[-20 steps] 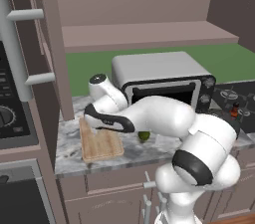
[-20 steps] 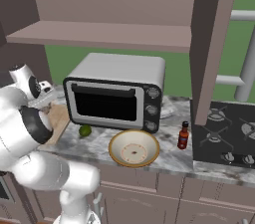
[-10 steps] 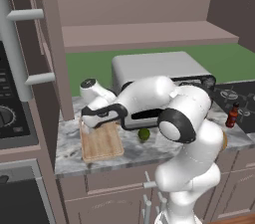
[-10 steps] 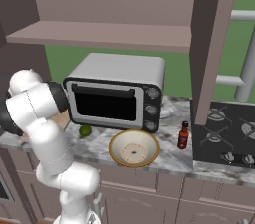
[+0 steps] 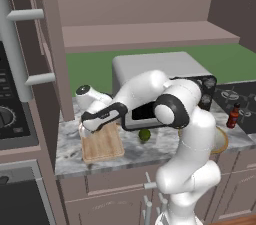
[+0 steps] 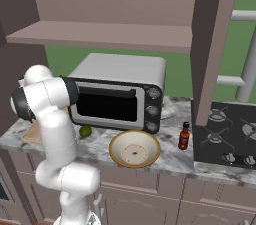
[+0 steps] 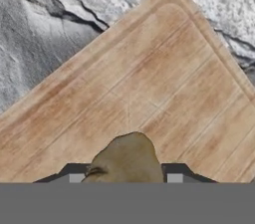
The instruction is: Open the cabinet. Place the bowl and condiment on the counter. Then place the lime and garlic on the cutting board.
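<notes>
Over the last second the arm has swung its elbow up and across in front of the toaster oven, and the hand has come lower over the far left part of the cutting board. The cabinet stands open, its doors swung wide and its shelf bare. The counter runs from the left end, by the cabinet's side panel, to the black stovetop on the right. A silver toaster oven sits at the back of the counter. The bowl rests near the front edge, in front of the oven's knob side. The cutting board lies toward the left end of the counter, its grain running lengthwise in the hand view. The condiment stands upright between the bowl and the stovetop edge. The lime sits on the counter just beside the board's right edge, not on it. The gripper is closed around the garlic, held just above the board's surface; whether the bulb touches the wood cannot be told.
</notes>
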You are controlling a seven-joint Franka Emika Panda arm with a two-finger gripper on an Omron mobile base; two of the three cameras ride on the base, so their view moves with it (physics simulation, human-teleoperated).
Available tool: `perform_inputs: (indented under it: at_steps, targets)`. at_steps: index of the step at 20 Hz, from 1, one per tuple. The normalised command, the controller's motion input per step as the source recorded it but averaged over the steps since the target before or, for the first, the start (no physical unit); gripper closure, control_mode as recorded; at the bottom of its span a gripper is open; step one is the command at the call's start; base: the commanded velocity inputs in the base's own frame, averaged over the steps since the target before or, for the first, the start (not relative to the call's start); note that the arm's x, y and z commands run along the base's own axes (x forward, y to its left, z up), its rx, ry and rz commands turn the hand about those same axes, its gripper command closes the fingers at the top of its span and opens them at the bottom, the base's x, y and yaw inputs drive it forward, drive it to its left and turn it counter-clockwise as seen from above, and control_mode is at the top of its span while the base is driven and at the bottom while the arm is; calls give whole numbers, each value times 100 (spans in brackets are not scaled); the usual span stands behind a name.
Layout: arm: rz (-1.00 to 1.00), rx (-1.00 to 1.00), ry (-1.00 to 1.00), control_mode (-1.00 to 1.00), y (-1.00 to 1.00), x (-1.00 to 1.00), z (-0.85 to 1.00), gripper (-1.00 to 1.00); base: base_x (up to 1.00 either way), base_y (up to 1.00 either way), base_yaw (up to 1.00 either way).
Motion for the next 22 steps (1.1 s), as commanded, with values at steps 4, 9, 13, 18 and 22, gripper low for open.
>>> perform_inputs:
  at_steps: [4, 9, 13, 18, 22]
  targets:
    - [-1, 0, -4, -100, 0, -4, 2, -100, 0, 0, 0]
    - [-3, 0, -10, -100, -8, -33, 18, -100, 0, 0, 0]
    - [-8, 0, -12, -100, -22, -83, 40, -100, 0, 0, 0]
    - [-12, 4, -10, -100, -45, -100, 60, -100, 0, 0, 0]
    - [-15, 6, -3, -100, -52, -82, 85, -100, 0, 0, 0]
